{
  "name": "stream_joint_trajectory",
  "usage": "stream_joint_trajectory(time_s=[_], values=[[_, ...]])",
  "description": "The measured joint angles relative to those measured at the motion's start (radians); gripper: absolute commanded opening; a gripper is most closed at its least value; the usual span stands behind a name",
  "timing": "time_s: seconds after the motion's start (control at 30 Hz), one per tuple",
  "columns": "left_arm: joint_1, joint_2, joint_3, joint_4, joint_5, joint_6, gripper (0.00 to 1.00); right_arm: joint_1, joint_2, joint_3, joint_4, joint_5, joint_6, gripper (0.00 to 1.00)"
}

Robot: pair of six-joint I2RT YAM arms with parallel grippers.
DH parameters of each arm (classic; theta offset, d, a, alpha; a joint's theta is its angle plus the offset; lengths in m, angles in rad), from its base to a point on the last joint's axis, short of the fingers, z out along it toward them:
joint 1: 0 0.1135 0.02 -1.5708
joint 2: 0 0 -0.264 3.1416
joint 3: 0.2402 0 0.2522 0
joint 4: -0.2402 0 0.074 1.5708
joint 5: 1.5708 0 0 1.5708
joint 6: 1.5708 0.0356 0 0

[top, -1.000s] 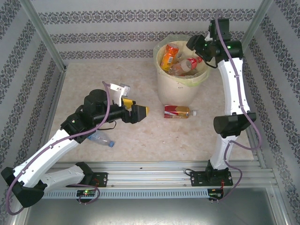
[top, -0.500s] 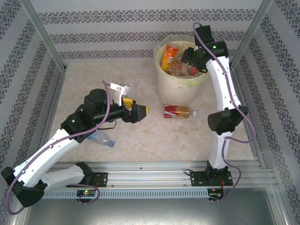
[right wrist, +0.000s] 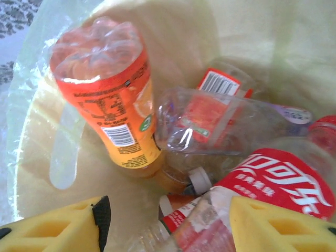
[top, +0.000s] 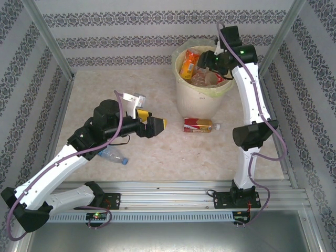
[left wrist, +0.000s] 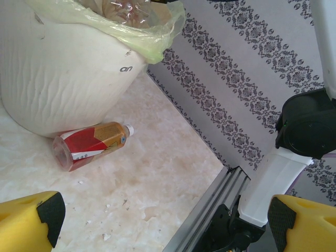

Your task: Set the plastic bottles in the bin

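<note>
Start at the left of the overhead view. A small clear plastic bottle with a blue cap [top: 112, 155] lies on the pale marbled surface [top: 157, 152], half hidden under your left arm. Sweep that arm low and you could roll the bottle towards the metal rail at the bottom of the frame.

Your left tool [top: 152, 124] hangs at centre-left with its yellow pads spread wide, holding nothing. It is aimed at the red-labelled bottle with amber drink and a white cap [left wrist: 90, 146], which lies on its side against the foot of the tall round cream-white bin [top: 197, 102]. It is round and tucked in tight, so a pad could hit the bin wall or send the bottle rolling.

At the upper right, your right tool [right wrist: 168, 228] is over the bin's mouth with its pads partly apart. A red-labelled bottle sits between them, and I cannot tell whether they grip it. If one pad does, lifting may drag it back out, or catch the pale yellow-green bag [right wrist: 31, 131].

Inside, an orange-labelled bottle [right wrist: 113, 100] stands among crushed clear ones [right wrist: 210, 118]. The heap looks high, so later drops might bounce out.
</note>
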Motion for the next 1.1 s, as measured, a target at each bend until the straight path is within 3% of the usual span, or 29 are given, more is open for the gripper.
stream_joint_trajectory(time_s=[0.27, 0.5, 0.73, 1.1], values=[[0.0, -0.005, 0.0, 0.0, 0.0, -0.001, 1.0, -0.01, -0.058, -0.151, 0.087, -0.028, -0.002, 0.63], [0.0, -0.004, 0.0, 0.0, 0.0, -0.004, 1.0, -0.039, -0.038, -0.026, -0.045, 0.076, 0.001, 0.64], [0.0, -0.004, 0.0, 0.0, 0.0, -0.011, 1.0, -0.04, -0.084, -0.013, -0.021, 0.013, -0.046, 0.66], [0.0, 0.0, 0.0, 0.0, 0.001, -0.012, 1.0, 0.045, -0.391, -0.352, 0.035, -0.056, -0.156, 0.61]])
